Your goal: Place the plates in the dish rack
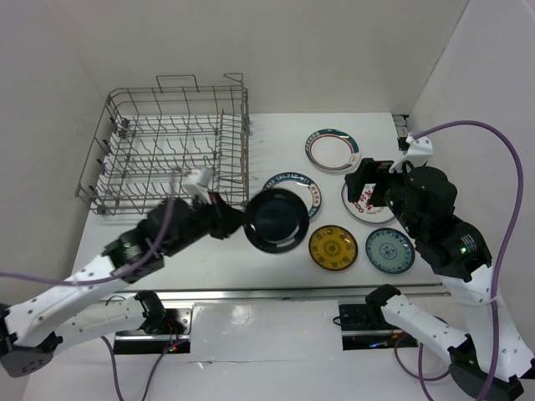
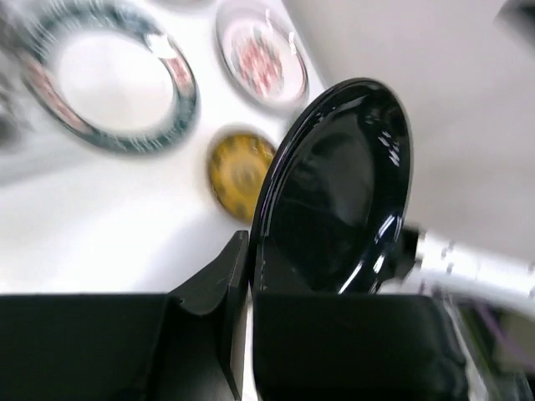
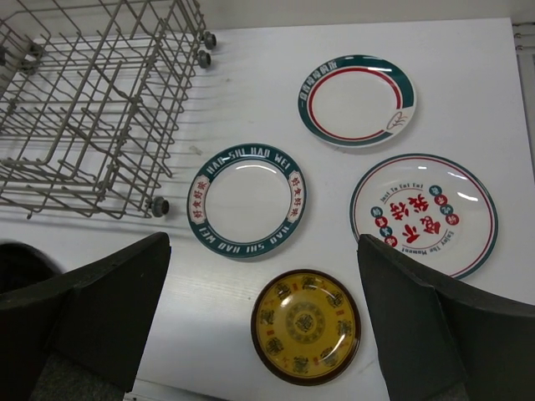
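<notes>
Fingers (image 2: pixel 219 288) of the left gripper (image 1: pixel 238 222) are pinched on the rim of the black plate (image 1: pixel 276 220). It is held tilted, off the table (image 1: pixel 209 267), at 4 o'clock from the dish rack (image 1: pixel 167 146), just beside its near corner. Blue-lettered plate (image 1: pixel 311 190) lies at 1 o'clock from the black one, partly hidden by it. Yellow plate (image 1: pixel 333 247) lies at 4 o'clock, with the teal plate (image 1: pixel 390 250) at 3 o'clock of the yellow. Green-and-red-rimmed plate (image 1: pixel 333 150) lies at 12 o'clock of the group. Right gripper (image 3: pixel 263 251), fingers spread wide and holding nothing, hangs over the red-patterned plate (image 3: pixel 424 213).
</notes>
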You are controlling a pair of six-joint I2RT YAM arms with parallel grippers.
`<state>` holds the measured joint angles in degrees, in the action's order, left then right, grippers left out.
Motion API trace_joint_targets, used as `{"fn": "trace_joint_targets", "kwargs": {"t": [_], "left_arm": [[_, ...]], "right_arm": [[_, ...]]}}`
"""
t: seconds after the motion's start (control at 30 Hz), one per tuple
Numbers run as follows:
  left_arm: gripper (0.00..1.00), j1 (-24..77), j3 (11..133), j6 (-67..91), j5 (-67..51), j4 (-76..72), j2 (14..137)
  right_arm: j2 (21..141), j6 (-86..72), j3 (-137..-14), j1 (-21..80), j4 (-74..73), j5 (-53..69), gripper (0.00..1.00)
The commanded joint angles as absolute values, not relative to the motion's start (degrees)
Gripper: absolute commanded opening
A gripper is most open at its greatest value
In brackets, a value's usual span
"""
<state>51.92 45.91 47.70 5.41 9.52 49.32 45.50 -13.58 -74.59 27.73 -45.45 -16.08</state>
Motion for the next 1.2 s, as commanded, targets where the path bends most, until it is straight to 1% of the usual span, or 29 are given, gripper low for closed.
{"fn": "trace_joint_targets", "kwargs": {"t": [0.0, 0.03, 0.07, 0.1, 0.2, 0.27, 0.3, 0.33, 0.4, 0.43, 0.57, 0.67, 0.7, 0.77, 0.87, 0.93, 1.17], "left_arm": [[0.0, 51.9, 60.7, 43.5, 23.2, 28.0, 45.6], [0.0, 51.9, 64.9, 44.6, 28.6, 32.2, 47.0], [0.0, 51.9, 69.1, 44.6, 33.6, 40.3, 48.8], [0.0, 51.2, 77.3, 46.5, 42.7, 44.1, 52.9], [0.0, 49.1, 88.7, 44.6, 53.7, 49.4, 57.4], [0.0, 44.1, 94.4, 43.2, 55.1, 48.5, 60.5], [0.0, 42.6, 96.0, 40.4, 57.5, 47.6, 61.5], [0.0, 39.3, 97.6, 39.2, 58.2, 47.5, 64.2], [0.0, 35.7, 101.6, 35.3, 58.8, 46.7, 67.1], [0.0, 31.8, 102.2, 33.7, 58.8, 44.4, 70.1], [0.0, 22.7, 101.5, 28.0, 55.8, 39.3, 76.1], [0.0, 18.0, 101.3, 26.9, 52.6, 39.3, 82.3], [0.0, 16.7, 100.5, 26.9, 49.8, 39.3, 84.6], [0.0, 14.2, 97.5, 25.5, 48.2, 36.8, 85.2], [0.0, 12.8, 89.1, 20.5, 44.4, 26.1, 84.6], [0.0, 12.8, 84.8, 18.0, 45.0, 21.1, 84.6], [0.0, 16.1, 83.6, 14.3, 45.5, 18.6, 87.3]], "right_arm": [[45.4, -12.6, -74.6, 27.9, -42.1, -15.4, 1.0], [44.9, -12.6, -74.0, 27.9, -41.6, -15.4, 1.0], [44.9, -12.6, -73.5, 27.9, -41.6, -14.9, 1.0], [44.9, -12.6, -73.5, 27.9, -40.9, -14.9, 1.0], [44.9, -12.6, -72.9, 27.9, -40.9, -14.9, 1.0], [44.9, -12.6, -72.9, 27.9, -40.9, -14.9, 1.0], [44.9, -12.6, -72.9, 27.9, -40.9, -14.9, 1.0], [44.9, -12.6, -72.3, 27.9, -40.9, -14.3, 1.0], [44.4, -12.6, -72.3, 27.9, -40.9, -14.3, 1.0], [44.4, -12.6, -71.8, 27.9, -40.9, -13.8, 1.0], [44.4, -12.6, -71.8, 28.4, -40.3, -13.2, 1.0], [44.4, -12.6, -71.8, 28.4, -40.3, -12.6, 1.0], [44.4, -12.6, -71.3, 28.4, -40.3, -12.0, 1.0], [43.9, -12.6, -70.7, 28.4, -39.8, -12.0, 1.0], [43.3, -12.6, -70.7, 28.9, -39.8, -11.5, 1.0], [43.3, -12.6, -70.7, 29.4, -39.8, -11.5, 1.0], [43.9, -12.0, -71.3, 30.0, -39.8, -11.5, 1.0]]}}
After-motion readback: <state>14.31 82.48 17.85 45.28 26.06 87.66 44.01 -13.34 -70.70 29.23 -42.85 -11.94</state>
